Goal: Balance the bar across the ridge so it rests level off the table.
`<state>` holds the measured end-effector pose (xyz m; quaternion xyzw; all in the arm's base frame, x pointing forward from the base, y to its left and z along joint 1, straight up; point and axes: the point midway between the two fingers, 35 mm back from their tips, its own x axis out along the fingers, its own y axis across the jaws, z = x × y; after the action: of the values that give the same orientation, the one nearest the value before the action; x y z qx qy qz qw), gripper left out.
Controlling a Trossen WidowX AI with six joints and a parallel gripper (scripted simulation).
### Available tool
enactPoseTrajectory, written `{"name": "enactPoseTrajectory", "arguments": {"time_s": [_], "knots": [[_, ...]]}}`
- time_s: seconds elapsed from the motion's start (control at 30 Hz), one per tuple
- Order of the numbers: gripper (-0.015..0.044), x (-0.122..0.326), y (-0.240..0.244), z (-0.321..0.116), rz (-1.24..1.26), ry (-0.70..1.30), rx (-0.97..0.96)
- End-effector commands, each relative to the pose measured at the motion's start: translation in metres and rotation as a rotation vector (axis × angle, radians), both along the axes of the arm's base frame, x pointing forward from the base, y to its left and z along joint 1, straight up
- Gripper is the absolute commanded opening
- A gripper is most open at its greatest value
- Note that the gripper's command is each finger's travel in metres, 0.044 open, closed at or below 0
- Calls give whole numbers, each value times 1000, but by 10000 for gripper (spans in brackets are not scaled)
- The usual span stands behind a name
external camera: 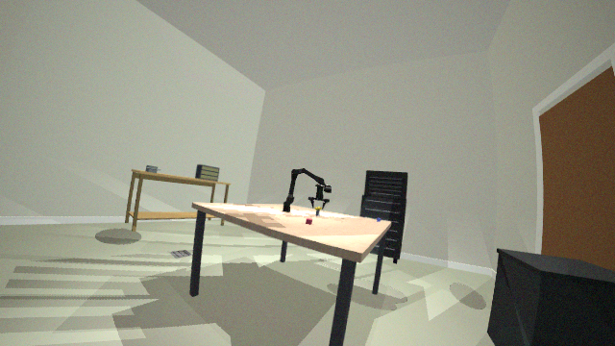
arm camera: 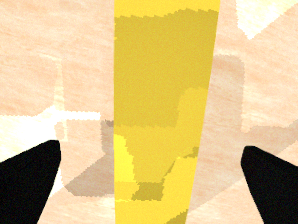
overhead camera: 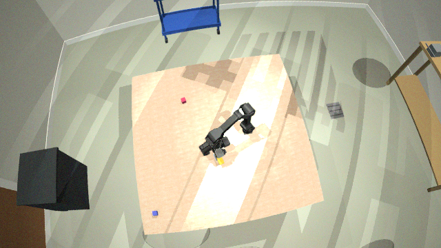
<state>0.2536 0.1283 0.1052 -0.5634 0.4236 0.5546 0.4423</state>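
Note:
The yellow bar (overhead camera: 220, 160) (external camera: 318, 209) (arm camera: 155, 100) lies between the fingers of my gripper (external camera: 318, 206) (arm camera: 153, 152), with a wide gap on each side in the wrist view. My gripper is open and touches neither side of the bar. In the exterior view a small dark support, which looks like the ridge (external camera: 317, 213), stands on the table right under the bar. The bar sits above the table top there. The ridge is hidden beneath the bar in the wrist view. The bar is too small in the top and exterior views to tell whether it is exactly level.
A red cube (overhead camera: 183, 100) (external camera: 308, 221) and a blue cube (overhead camera: 155, 213) (external camera: 379, 219) stand on the table (overhead camera: 162, 138) (external camera: 336, 235), both away from the arm. The arm's base (overhead camera: 247, 128) (external camera: 286, 206) stands on the table behind the gripper.

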Motion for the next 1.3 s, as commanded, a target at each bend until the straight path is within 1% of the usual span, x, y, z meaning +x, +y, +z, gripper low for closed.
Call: {"name": "enactPoseTrajectory", "arguments": {"time_s": [0.0, 0.07, 0.23, 0.3, 1.27], "knots": [[440, 0, 0, 2, 0, 0, 0], [440, 2, 1, 19, 0, -1, 0], [440, 1, 0, 82, 0, 0, 0], [440, -2, -1, 98, 0, 0, 0], [440, -2, -1, 100, 0, 0, 0]]}}
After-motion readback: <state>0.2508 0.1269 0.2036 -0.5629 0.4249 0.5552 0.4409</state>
